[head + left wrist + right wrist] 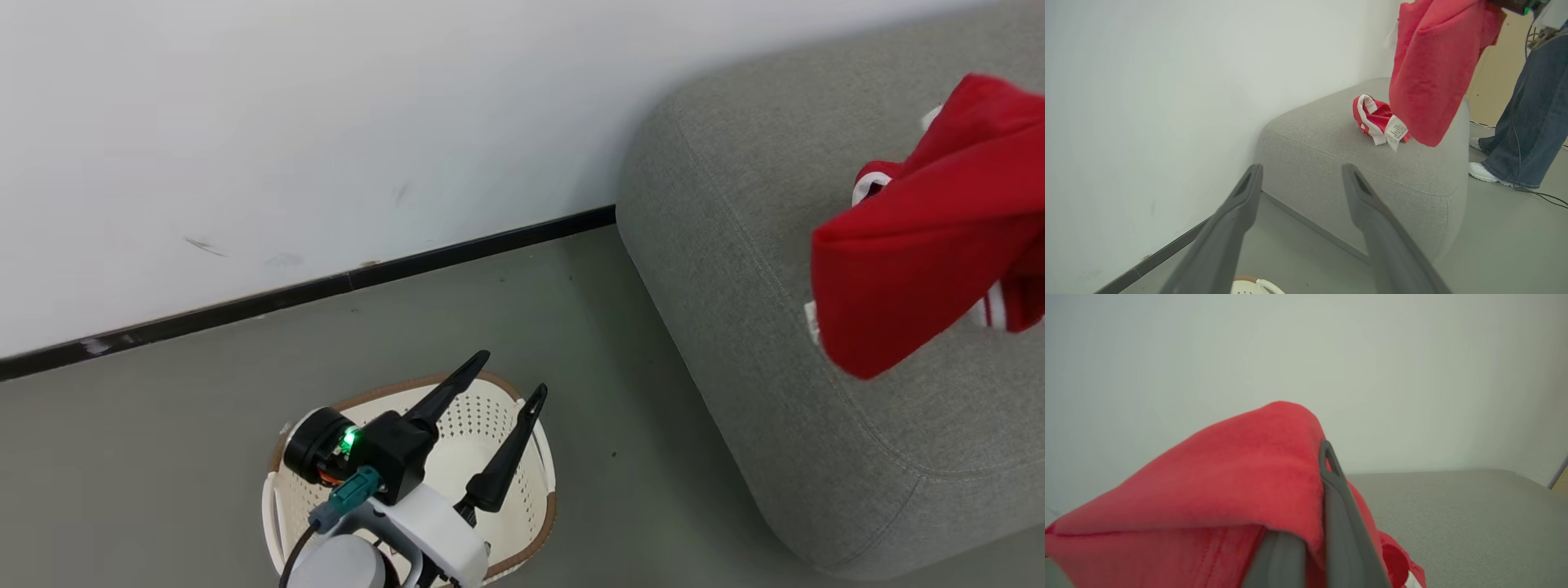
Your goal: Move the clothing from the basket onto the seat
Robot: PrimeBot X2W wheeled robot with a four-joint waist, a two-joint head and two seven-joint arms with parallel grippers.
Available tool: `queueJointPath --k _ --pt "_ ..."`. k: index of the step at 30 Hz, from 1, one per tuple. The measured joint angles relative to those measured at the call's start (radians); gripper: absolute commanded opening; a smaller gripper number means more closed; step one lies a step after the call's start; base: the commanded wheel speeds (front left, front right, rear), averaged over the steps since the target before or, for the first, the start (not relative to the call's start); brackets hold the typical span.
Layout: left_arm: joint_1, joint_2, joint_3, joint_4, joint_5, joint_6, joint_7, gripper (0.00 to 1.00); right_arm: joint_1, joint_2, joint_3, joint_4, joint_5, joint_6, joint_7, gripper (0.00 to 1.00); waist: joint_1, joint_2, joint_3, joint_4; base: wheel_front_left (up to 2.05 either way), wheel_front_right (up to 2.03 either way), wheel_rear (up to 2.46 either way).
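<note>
- R gripper (1323, 457): fingers together, clamped on held garment (922, 245), which hangs in the air over sofa (735, 286).
- L gripper (513, 371): fingers apart, nothing btwn them, hovers over basket (482, 420) on the floor, well apart from sofa.
- 2nd garment (1376, 118) lies bunched on sofa top, white trim + label showing, near the hanging one.
- Low end of held garment hangs near sofa's rounded edge. If let go here, it prob. lands on the sofa.
- Risk: fabric drapes over R fingers. When they part it may stay hooked and get dragged back off sofa as the arm pulls away.
- Risk: person (1523, 122) stands by sofa's far end, cable (1543, 198) on the floor by the shoes. A wide R-arm swing could come too close.
- Hidden: basket inside mostly covered by L gripper + wrist. The bit that shows looks bare, but can't tell if more clothing is left.
- Hidden: one R finger is buried under fabric, so depth of the pinch is unclear.
- Can't tell if the hanging end touches sofa or just clears it.
- Held garment is bunched, so its type is unclear.
</note>
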Motion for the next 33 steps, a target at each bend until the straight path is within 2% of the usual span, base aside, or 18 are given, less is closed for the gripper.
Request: queueJointPath --k 11,18,26,33 --pt "-0.004 0.037 0.021 -0.060 0.036 0.037 0.033 1.00 -0.177 -0.103 -0.130 0.113 0.034 0.000 0.049 0.00 0.0000 0.0000 0.084 0.021 0.00 0.00 0.00" --pt "-0.025 0.044 0.020 -0.112 0.056 0.052 0.055 1.00 -0.215 -0.178 -0.214 0.207 0.036 0.000 0.058 0.00 0.0000 0.0000 0.136 0.048 0.00 0.00 0.00" --pt "-0.045 0.058 0.014 -0.165 0.087 0.061 0.086 1.00 -0.229 -0.212 -0.294 0.304 0.035 0.000 0.048 0.00 0.0000 0.0000 0.195 0.086 0.00 0.00 0.00" --pt "-0.069 0.054 -0.002 -0.200 0.096 0.061 0.099 1.00 -0.229 -0.213 -0.335 0.384 0.023 0.000 0.018 0.00 0.0000 0.0000 0.248 0.119 0.00 0.00 0.00"
